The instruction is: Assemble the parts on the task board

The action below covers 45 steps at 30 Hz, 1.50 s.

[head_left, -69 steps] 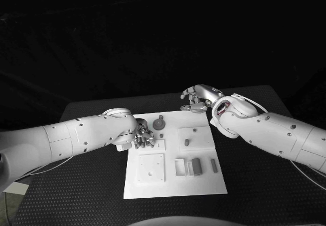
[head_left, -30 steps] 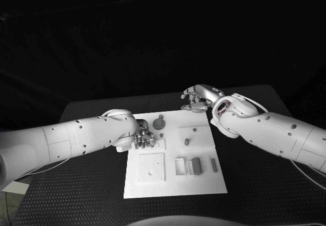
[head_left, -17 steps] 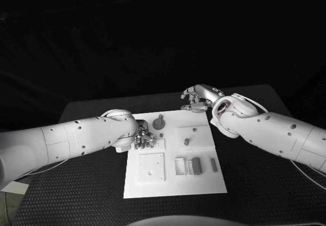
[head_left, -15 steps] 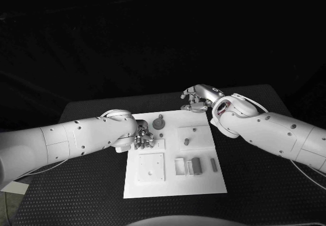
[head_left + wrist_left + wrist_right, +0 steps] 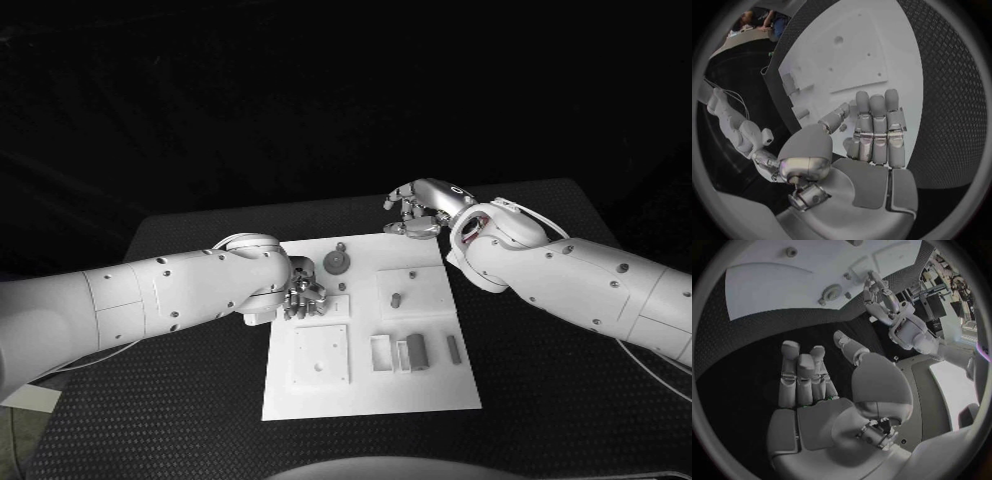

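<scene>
The white task board [image 5: 368, 385] lies mid-table. My left hand [image 5: 303, 293] hovers low over its near-left upper corner, fingers [image 5: 874, 125] straight and side by side, nothing in the palm. A small grey peg [image 5: 343, 288] stands just beside the thumb tip; I cannot tell whether they touch. A round grey part with a stem [image 5: 338, 263] sits at the board's far edge, also seen in the right wrist view [image 5: 831, 292]. My right hand [image 5: 418, 212] hangs over the black table just beyond the board's far edge, fingers [image 5: 801, 370] loosely extended and empty.
On the board's right half lie a raised plate with a short grey piece [image 5: 395, 299], a grey block [image 5: 417, 352] in a white frame and a slim bar [image 5: 453, 348]. A square plate with holes [image 5: 320, 355] sits near-left. Black matting [image 5: 173, 400] surrounds the board.
My left hand has shifted slightly over the board's upper left, its fingers turning a little toward the peg. The right hand and the parts have stayed put.
</scene>
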### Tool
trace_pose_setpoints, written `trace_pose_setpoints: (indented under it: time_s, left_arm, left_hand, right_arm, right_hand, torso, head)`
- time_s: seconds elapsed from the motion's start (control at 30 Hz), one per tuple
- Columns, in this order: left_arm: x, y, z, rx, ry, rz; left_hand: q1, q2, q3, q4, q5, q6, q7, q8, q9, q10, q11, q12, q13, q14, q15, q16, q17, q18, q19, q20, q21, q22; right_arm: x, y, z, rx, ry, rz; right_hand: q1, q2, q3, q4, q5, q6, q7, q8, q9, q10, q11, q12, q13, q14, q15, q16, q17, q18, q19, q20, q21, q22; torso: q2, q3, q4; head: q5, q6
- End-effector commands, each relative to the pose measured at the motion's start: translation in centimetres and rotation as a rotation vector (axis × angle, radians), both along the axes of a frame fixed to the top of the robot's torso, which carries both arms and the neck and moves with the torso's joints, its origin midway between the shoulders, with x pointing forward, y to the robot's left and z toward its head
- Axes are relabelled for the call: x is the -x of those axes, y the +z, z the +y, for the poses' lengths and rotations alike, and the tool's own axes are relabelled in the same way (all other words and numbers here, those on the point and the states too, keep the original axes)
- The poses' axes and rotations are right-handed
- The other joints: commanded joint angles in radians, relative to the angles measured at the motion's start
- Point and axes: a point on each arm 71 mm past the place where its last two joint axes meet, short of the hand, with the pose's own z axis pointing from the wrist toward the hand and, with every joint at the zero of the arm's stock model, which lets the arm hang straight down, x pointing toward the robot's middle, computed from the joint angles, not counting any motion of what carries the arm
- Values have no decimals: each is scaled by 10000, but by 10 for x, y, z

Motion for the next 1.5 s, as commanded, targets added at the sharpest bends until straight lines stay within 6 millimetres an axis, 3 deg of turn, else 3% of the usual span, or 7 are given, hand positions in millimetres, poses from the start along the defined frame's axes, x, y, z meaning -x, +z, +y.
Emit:
trace_pose_setpoints:
  time_s: [0.03, 0.83, 1.5]
  left_arm:
    - [7, -12, 2, -705, -349, 539]
    - [2, -2, 14, 152, 466, -287]
    - [-3, 4, 11, 645, 920, 122]
  left_hand:
    - [112, -28, 59, -16, 22, 563, -514, -4, -4, -203, -104, 33, -14, -79, -19, 61, -16, 108, 57, -29, -42, 15]
    - [123, -9, 64, -12, 5, 610, -525, -18, 8, -182, -114, 80, -30, -68, -25, 134, -77, 111, 90, -36, -47, 52]
    - [58, 34, 34, 11, -18, 633, -528, -40, 15, -176, -119, 108, -50, -70, -28, 183, -136, 108, 111, -35, -61, 77]
  right_arm:
    - [0, -1, 1, 36, 84, 55]
    - [-1, -1, -2, 73, 0, 73]
    - [-1, -2, -1, 90, 2, 36]
  right_hand:
    - [-2, 85, -40, 28, 59, 31, 134, -2, -18, -20, -14, 59, -9, 54, 22, -8, 16, 404, -2, -74, -68, 164]
    - [1, 86, -37, 27, 59, 32, 134, -4, -22, -23, -14, 67, -17, 56, 22, -10, 17, 404, 0, -76, -73, 165]
    - [7, 112, -33, 27, 58, 31, 133, -7, -27, -18, -15, 79, -23, 66, 21, -5, 19, 404, 12, -80, -70, 167]
  torso:
    - [1, 2, 2]
    - [-2, 3, 0]
    - [-2, 9, 9]
  head:
    - [9, -12]
    - [13, 0]
    - [21, -23]
